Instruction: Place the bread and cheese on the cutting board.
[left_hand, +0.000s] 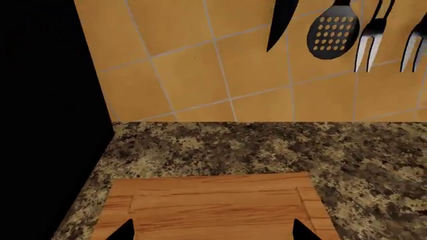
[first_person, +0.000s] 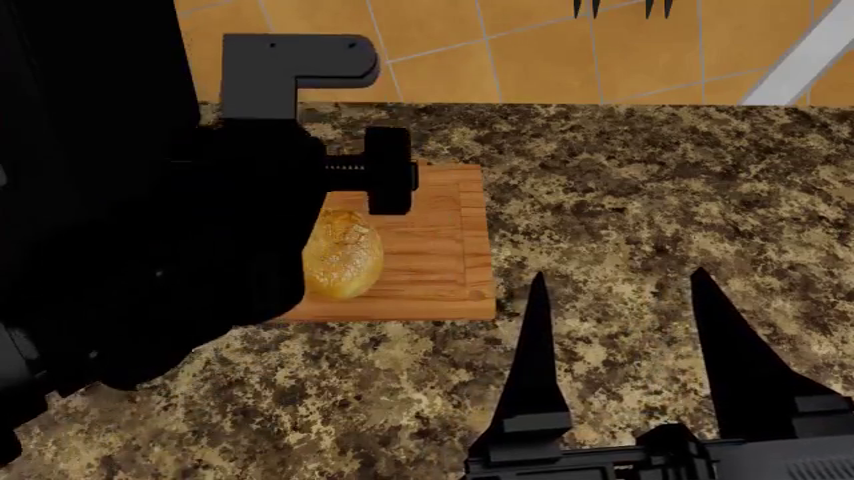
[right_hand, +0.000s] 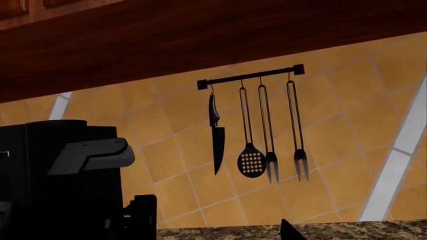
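So the bread (first_person: 343, 254) is a golden-brown crusty loaf with a mottled, cracked-looking crust, lying on the cutting board (first_person: 434, 255) toward its left half. The board is light orange-brown wood with visible grain and a groove carved near its edges, lying flat on the speckled granite surface (first_person: 641, 190) close to the tiled wall (left_hand: 200, 65).

The left arm (first_person: 147, 240) is a huge black mass covering the board's whole left side in the head view, so I can't see the cheese anywhere. The left gripper (left_hand: 212, 231) only shows as two dark fingertips at the edge of the wrist view, spread apart over the board with nothing between them.

The right gripper (first_person: 617, 300) is off to the right of the board, above bare granite, its two long black fingers (first_person: 534, 350) pointing at the wall and parted, empty.

On the wall there's a rail (right_hand: 250, 76) with a knife (right_hand: 217, 135), a slotted spatula (right_hand: 251, 161) and what I think are two forks (right_hand: 287, 160), under a dark wooden cabinet (right_hand: 200, 35).
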